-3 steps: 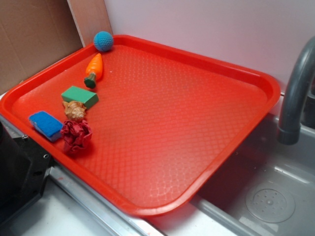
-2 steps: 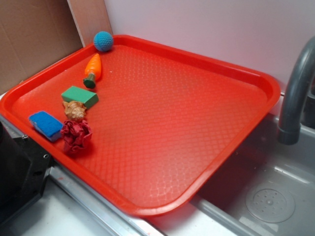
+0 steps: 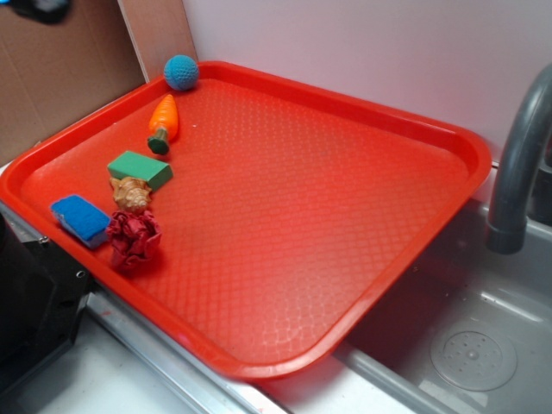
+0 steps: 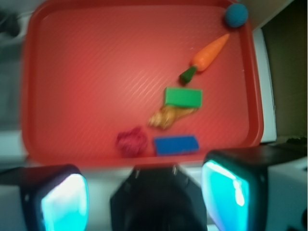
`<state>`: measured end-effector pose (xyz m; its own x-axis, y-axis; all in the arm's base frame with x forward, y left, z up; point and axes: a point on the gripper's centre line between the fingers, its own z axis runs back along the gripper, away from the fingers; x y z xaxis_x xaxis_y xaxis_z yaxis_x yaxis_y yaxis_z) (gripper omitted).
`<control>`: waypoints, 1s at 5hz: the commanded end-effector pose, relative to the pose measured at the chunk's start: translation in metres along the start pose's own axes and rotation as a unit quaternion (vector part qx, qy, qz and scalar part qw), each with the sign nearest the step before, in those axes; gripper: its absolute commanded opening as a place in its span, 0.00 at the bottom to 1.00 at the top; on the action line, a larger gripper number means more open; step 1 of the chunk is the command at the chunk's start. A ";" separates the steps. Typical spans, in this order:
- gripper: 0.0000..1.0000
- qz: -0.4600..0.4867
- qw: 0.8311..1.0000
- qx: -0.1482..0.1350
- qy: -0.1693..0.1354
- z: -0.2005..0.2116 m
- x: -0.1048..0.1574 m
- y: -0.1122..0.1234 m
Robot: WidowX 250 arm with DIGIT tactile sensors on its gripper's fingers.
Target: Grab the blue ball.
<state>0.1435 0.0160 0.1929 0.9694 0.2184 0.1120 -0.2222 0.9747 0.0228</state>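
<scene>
Currently we log the blue ball [image 3: 181,72] in the red tray's [image 3: 345,103] far corner, just beyond the carrot [image 3: 164,121]; being round, it shows no long axis. Wrist view blurred; gripper [image 4: 144,197] jaws spread wide, empty, fingertips in view.

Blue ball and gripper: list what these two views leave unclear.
- Blue ball: the wrist view blurs its surface texture.
- Gripper: wrist view's bottom edge cuts its fingers, so the parts behind their tips are unseen; the exterior view shows only a dark blur at the top left corner.
- Red tray: whether the ball rests on its floor or rim is unclear.
</scene>
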 end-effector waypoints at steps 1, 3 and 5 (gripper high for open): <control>1.00 0.186 0.978 0.051 -0.077 -0.051 0.053 0.036; 1.00 0.221 0.972 0.044 -0.067 -0.076 0.066 0.051; 1.00 0.221 0.972 0.044 -0.067 -0.076 0.066 0.051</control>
<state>0.2062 0.0747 0.1175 0.7677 0.5970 0.2326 -0.6200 0.7838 0.0346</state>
